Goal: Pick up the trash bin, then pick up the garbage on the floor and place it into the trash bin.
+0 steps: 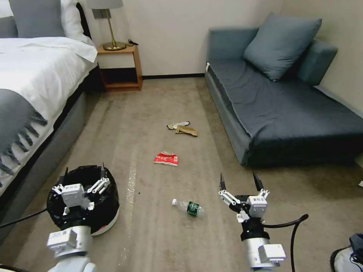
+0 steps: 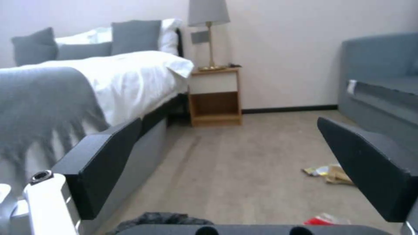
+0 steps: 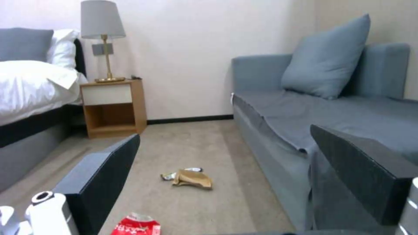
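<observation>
The trash bin (image 1: 108, 206), round and lined with a crinkly black bag, stands on the carpet beside the bed. My left gripper (image 1: 84, 172) hovers open over its mouth; the bag's edge (image 2: 161, 218) shows just below the fingers (image 2: 104, 156). My right gripper (image 1: 240, 181) hangs open above bare carpet, a little right of the clear bottle (image 1: 189, 207) with a green label. The red-and-white packet (image 1: 166, 158) (image 3: 136, 225) (image 2: 324, 219) lies farther out. Beyond it are the tan wrapper (image 1: 188, 131) (image 3: 192, 179) and the silvery-yellow wrapper (image 1: 177, 125), touching each other.
A bed (image 1: 34, 75) runs along the left, with a wooden nightstand (image 1: 120, 68) and a lamp (image 1: 107, 22) at its head. A blue-grey sofa (image 1: 287, 109) lines the right. A dark object (image 1: 348, 257) sits at the near right corner.
</observation>
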Robot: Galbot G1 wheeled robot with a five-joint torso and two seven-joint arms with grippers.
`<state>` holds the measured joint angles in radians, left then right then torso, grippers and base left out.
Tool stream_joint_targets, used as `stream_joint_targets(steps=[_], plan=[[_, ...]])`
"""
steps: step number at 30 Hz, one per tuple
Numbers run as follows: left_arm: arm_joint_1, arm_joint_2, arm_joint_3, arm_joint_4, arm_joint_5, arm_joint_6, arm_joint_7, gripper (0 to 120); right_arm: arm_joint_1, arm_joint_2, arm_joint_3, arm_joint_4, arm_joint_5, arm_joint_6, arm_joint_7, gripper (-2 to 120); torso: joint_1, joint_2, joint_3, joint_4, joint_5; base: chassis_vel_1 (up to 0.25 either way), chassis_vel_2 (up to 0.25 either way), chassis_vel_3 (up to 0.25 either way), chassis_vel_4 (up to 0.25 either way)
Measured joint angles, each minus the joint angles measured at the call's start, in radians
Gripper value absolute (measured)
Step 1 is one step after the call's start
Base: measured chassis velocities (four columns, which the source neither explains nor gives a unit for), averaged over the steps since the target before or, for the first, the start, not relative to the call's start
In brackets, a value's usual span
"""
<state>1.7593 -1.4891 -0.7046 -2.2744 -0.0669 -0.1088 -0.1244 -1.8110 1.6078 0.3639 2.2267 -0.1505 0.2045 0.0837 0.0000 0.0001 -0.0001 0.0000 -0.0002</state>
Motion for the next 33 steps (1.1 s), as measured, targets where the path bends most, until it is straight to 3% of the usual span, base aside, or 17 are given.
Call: stream_joint_targets(steps=[8,13,14,18,21,23,24,25,28,29,32,33], plan=[[0.018,0.053,0.013,0.01,-0.015,0.011,0.039,100,0.045,0.0,0.012,-0.034,0.056,-0.04,-0.001,100,0.0,0.0,0.0,0.0,0.0001,0.0,0.0,0.0,0.0],[0.059,0.21,-0.043,0.013,-0.137,0.062,0.101,100,0.135,-0.087,0.049,-0.052,0.263,-0.221,-0.025,100,0.0,0.0,0.0,0.0001,0.0002,0.0,0.0,0.0,0.0],[0.059,0.21,-0.043,0.013,-0.137,0.062,0.101,100,0.135,-0.087,0.049,-0.052,0.263,-0.221,-0.025,100,0.0,0.0,0.0,0.0001,0.0002,0.0,0.0,0.0,0.0],[0.091,0.31,-0.062,0.029,-0.233,0.082,0.135,100,0.204,-0.169,0.088,-0.107,0.297,-0.246,-0.045,100,0.0,0.0,0.0,0.0001,0.0003,0.0,0.0,0.0,0.0],[0.092,0.336,-0.079,0.052,-0.252,0.098,0.146,100,0.214,-0.188,0.089,-0.118,0.298,-0.244,-0.05,100,0.0,0.0,0.0,0.0,0.0001,0.0,0.0,0.0,0.0],[0.068,0.369,-0.172,0.115,-0.239,0.159,0.184,100,0.224,-0.199,0.078,-0.137,0.291,-0.23,-0.054,100,0.0,0.0,0.0,0.0,-0.0001,0.0,0.0,0.0,0.0],[0.068,0.369,-0.172,0.115,-0.239,0.159,0.184,100,0.224,-0.199,0.078,-0.137,0.291,-0.23,-0.054,100,0.0,0.0,0.0,0.0,-0.0001,0.0,0.0,0.0,0.0],[0.056,0.386,-0.212,0.146,-0.213,0.176,0.2,100,0.227,-0.199,0.074,-0.144,0.289,-0.226,-0.054,100,0.0,0.0,0.0,0.0,-0.0002,0.0,0.0,0.0,0.0],[0.011,0.496,-0.335,0.27,-0.219,0.252,0.252,100,0.239,-0.195,0.056,-0.17,0.287,-0.21,-0.055,100,0.0,0.0,0.0,0.0001,-0.0003,0.0,0.0,0.0,0.0],[0.011,0.496,-0.335,0.27,-0.219,0.252,0.252,100,0.239,-0.195,0.056,-0.17,0.287,-0.21,-0.055,100,0.0,0.0,0.0,0.0001,-0.0003,0.0,0.0,0.0,0.0],[-0.031,0.608,-0.396,0.394,-0.31,0.338,0.311,100,0.25,-0.196,0.05,-0.186,0.291,-0.2,-0.056,100,0.0,0.0,0.0,0.0001,0.0002,0.0,0.0,0.0,0.0],[-0.031,0.608,-0.396,0.394,-0.31,0.338,0.311,100,0.25,-0.196,0.05,-0.186,0.291,-0.2,-0.056,100,0.0,0.0,0.0,0.0001,0.0002,0.0,0.0,0.0,0.0]])
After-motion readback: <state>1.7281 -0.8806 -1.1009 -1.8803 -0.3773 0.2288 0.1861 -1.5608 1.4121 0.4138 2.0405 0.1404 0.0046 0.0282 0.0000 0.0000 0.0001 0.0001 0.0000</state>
